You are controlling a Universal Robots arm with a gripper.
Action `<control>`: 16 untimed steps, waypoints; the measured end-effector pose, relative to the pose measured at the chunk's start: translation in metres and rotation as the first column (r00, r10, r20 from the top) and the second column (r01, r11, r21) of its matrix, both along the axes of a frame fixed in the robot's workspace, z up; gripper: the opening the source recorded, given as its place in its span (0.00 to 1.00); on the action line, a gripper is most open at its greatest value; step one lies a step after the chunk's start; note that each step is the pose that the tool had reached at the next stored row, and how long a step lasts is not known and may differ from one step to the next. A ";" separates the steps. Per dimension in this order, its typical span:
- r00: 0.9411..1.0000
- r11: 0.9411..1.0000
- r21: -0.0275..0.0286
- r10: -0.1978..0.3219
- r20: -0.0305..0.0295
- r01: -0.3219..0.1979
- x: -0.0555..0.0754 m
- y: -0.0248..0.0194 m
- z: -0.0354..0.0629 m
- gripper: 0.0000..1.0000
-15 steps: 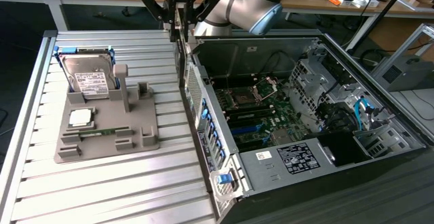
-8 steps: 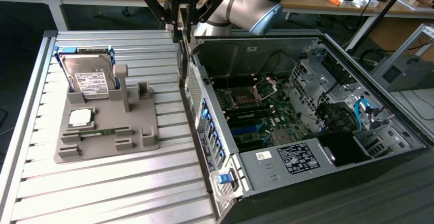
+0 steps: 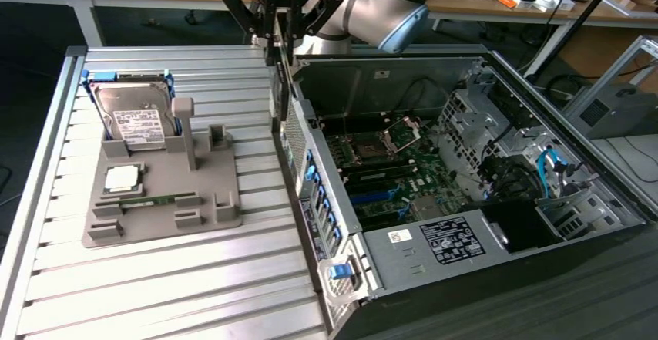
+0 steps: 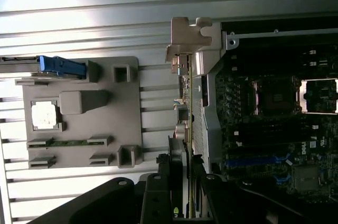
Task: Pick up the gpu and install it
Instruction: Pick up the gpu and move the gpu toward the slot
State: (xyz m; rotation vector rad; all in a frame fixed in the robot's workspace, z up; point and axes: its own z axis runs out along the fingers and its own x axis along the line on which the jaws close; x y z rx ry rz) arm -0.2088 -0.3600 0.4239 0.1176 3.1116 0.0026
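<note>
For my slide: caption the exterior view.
The end effector holds the gpu edge-on at the open computer case's rim.

The grey arm (image 3: 386, 8) bends in from the back of the exterior view, wrist turned down, black gripper (image 3: 277, 39) pointing straight down, jaws clamped on the upright gpu (image 3: 277, 85)

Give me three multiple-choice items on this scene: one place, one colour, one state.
1. The hard drive sits: A in the holder; B on the floor; C on a chair.
2. The holder is: A red; B gray; C yellow.
3. The gpu is: A lying in the holder; B snapped in two; C clamped in the gripper.
Answers: 1 A, it leans in the holder's rack; 2 B, plain gray plastic; 3 C, it hangs edge-on from the gripper beside the computer case's wall.
</note>
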 end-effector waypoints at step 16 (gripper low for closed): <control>1.000 1.000 0.000 0.000 0.000 0.000 0.009 0.0000 -0.0043 0.27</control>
